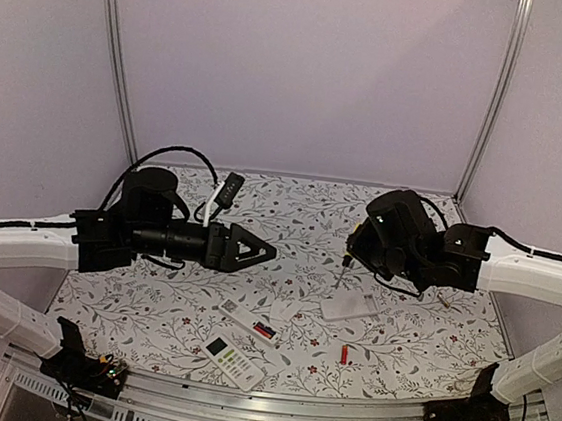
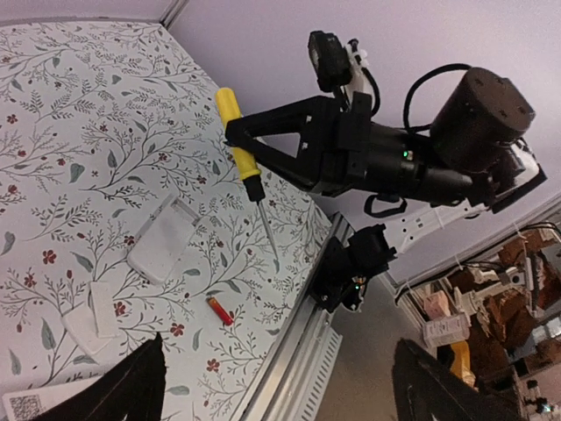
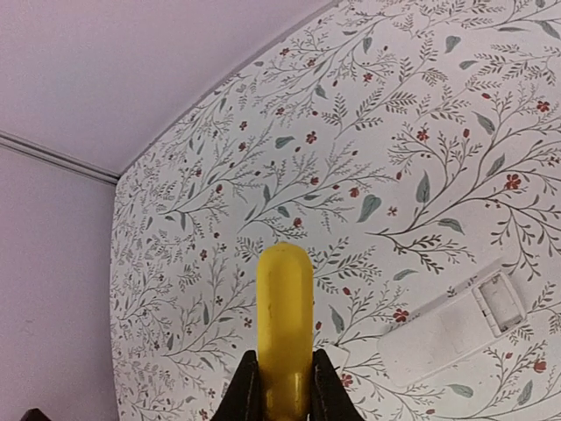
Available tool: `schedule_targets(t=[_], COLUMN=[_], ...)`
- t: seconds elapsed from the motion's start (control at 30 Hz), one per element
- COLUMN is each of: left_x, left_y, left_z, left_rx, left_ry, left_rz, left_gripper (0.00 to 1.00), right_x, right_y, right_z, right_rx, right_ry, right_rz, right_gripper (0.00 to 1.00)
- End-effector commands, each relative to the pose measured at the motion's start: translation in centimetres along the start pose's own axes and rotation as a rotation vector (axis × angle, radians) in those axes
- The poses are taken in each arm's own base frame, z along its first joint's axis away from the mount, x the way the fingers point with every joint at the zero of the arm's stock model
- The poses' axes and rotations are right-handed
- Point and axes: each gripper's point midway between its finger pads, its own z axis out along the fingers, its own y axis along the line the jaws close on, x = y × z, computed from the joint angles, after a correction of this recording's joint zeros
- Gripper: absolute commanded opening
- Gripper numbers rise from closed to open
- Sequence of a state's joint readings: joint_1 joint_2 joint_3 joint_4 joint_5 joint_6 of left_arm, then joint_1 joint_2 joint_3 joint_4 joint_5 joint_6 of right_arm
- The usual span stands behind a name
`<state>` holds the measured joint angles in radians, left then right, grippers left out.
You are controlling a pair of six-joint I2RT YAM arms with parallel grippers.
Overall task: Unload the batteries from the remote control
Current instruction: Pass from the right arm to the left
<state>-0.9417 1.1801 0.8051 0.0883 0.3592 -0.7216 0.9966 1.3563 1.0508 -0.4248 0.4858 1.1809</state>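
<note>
A white remote control (image 1: 246,319) lies face down near the table's front, its compartment showing batteries (image 1: 267,331), red and dark. One loose red-orange battery (image 1: 343,355) (image 2: 219,310) lies to its right. My right gripper (image 1: 350,250) (image 2: 231,132) (image 3: 285,388) is shut on the yellow handle of a screwdriver (image 3: 285,316) (image 2: 238,140), which hangs tip down above the table. A white case lies below it. My left gripper (image 1: 260,252) (image 2: 280,395) hovers open and empty above the mid-left table.
A second white remote (image 1: 233,361) with a display lies face up near the front rail. A small white piece (image 1: 283,311) (image 2: 88,320) rests between the remote and the case. A metal rail (image 2: 298,351) marks the table's near edge.
</note>
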Motion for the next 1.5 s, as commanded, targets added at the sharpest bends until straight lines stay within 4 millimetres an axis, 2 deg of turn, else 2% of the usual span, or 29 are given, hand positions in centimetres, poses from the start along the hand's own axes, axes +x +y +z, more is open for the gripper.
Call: schedule_targets(t=[0.0, 0.2, 0.4, 0.6, 0.93, 1.13, 1.47], left_x=[0.5, 1.7, 2.1, 2.2, 1.6, 1.8, 1.5], left_y=[-2.3, -1.9, -1.5, -0.8, -0.4, 0.1, 0.7], left_z=[1.6, 3.1, 3.7, 4.4, 5.0, 5.1, 5.3], left_rx=[0.093, 0.083, 0.074, 0.052, 0.025, 0.008, -0.026], left_ry=[0.025, 0.067, 0.072, 0.075, 0.057, 0.059, 0.049], left_rz=[-0.041, -0.063, -0.078, -0.094, -0.094, -0.102, -0.097], left_gripper=[0.89, 0.87, 0.66, 0.57, 0.32, 0.23, 0.16], right_x=[-0.8, 0.0, 0.8, 1.2, 1.6, 1.5, 1.8], right_y=[5.6, 10.4, 12.6, 13.1, 13.1, 13.1, 12.9], right_z=[-0.8, -0.7, -0.5, -0.5, -0.6, -0.7, -0.6], right_rx=[-0.108, -0.190, -0.226, -0.246, -0.245, -0.243, -0.237], right_ry=[-0.084, -0.104, -0.098, -0.089, -0.080, -0.087, -0.081], right_rz=[0.002, -0.031, -0.062, -0.070, -0.079, -0.079, -0.087], right_gripper=[0.00, 0.00, 0.00, 0.00, 0.00, 0.00, 0.00])
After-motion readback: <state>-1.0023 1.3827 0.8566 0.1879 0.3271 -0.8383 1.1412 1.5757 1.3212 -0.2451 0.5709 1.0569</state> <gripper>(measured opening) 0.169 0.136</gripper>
